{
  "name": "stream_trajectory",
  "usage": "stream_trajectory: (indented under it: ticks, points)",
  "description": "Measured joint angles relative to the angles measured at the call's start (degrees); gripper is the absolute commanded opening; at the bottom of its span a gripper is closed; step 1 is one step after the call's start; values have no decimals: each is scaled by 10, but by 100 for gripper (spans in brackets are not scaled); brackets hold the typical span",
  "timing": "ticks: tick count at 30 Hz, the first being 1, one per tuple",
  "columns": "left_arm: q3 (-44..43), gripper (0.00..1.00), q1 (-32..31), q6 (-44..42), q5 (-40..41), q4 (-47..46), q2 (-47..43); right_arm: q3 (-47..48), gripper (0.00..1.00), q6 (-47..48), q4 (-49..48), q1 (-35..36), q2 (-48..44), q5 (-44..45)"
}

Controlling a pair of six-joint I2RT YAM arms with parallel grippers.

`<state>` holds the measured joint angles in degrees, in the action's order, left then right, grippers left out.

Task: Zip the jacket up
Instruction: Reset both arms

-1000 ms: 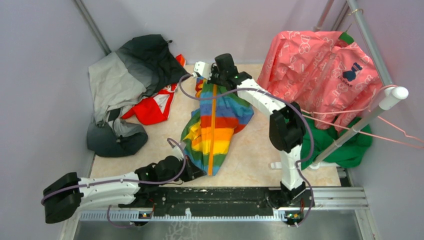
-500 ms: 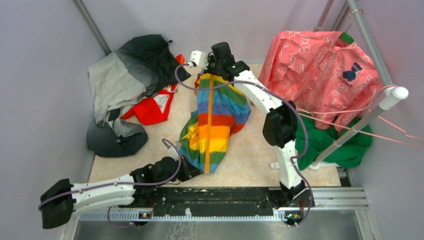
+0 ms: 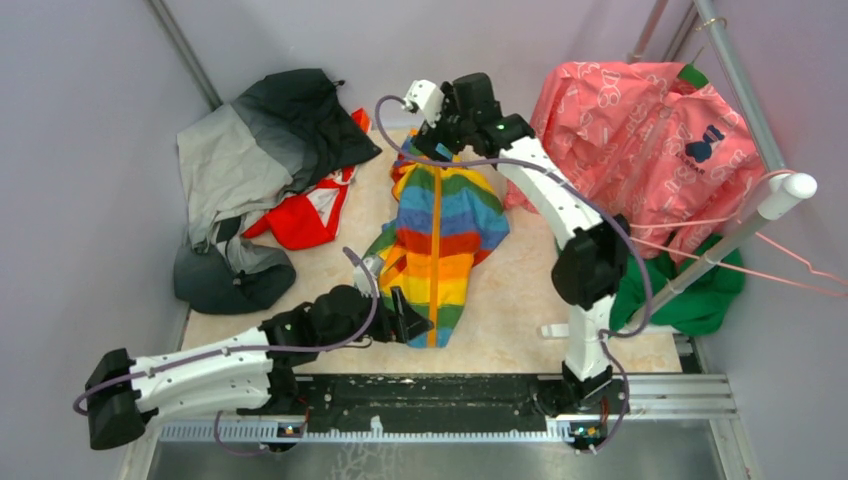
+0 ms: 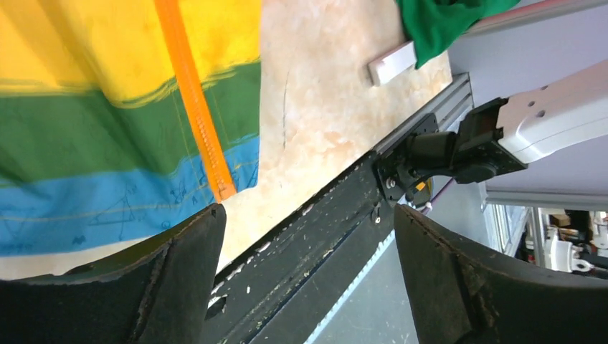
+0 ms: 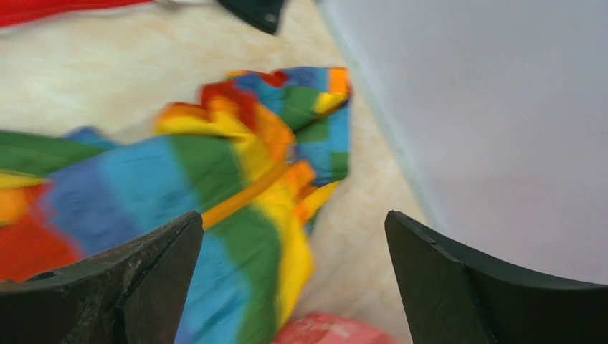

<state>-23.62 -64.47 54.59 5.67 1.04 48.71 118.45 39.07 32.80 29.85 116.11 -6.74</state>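
Note:
The jacket (image 3: 440, 240), with wide rainbow stripes, lies flat mid-table, its orange zipper (image 3: 437, 250) running down the middle. My left gripper (image 3: 405, 322) stands open just off the hem's near corner and holds nothing. In the left wrist view the blue hem and the zipper's end (image 4: 219, 188) lie above the left finger (image 4: 165, 287), and my left gripper (image 4: 308, 215) frames only the black rail. My right gripper (image 3: 437, 145) hovers open above the collar. The right wrist view is blurred: collar (image 5: 272, 122) ahead, my right gripper (image 5: 294, 222) wide apart and empty.
A grey-and-black jacket (image 3: 255, 170) and a red garment (image 3: 305, 215) lie at the back left. A pink garment (image 3: 640, 140) hangs over a rack pole (image 3: 720, 240) on the right, with green cloth (image 3: 680, 285) beneath. The black rail (image 3: 430, 395) runs along the near edge.
Both grippers have opened and let go of the jacket, which now lies flatter and slightly further right. The right gripper rose toward the back; so did the left.

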Motion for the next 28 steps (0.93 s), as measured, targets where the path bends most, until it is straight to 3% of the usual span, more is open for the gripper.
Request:
stream_trajectory:
  ticks: [5, 11, 17, 21, 28]
  points:
    - [-50, 99, 2, -77, 27, 75, -59, -143, 98, -132, 14, 2, -172, -126]
    - [-143, 99, 10, -186, 97, 143, -107, -358, 98, -278, -19, -7, -429, -217]
    - [-276, 99, 16, -282, 150, 150, -68, -376, 98, -390, -30, -74, -540, -302]
    - [-343, 99, 16, -313, 160, 150, -35, -371, 98, -453, -22, -82, -568, -277]
    - [-382, 99, 16, -322, 159, 164, -26, -348, 98, -477, 1, -84, -575, -231]
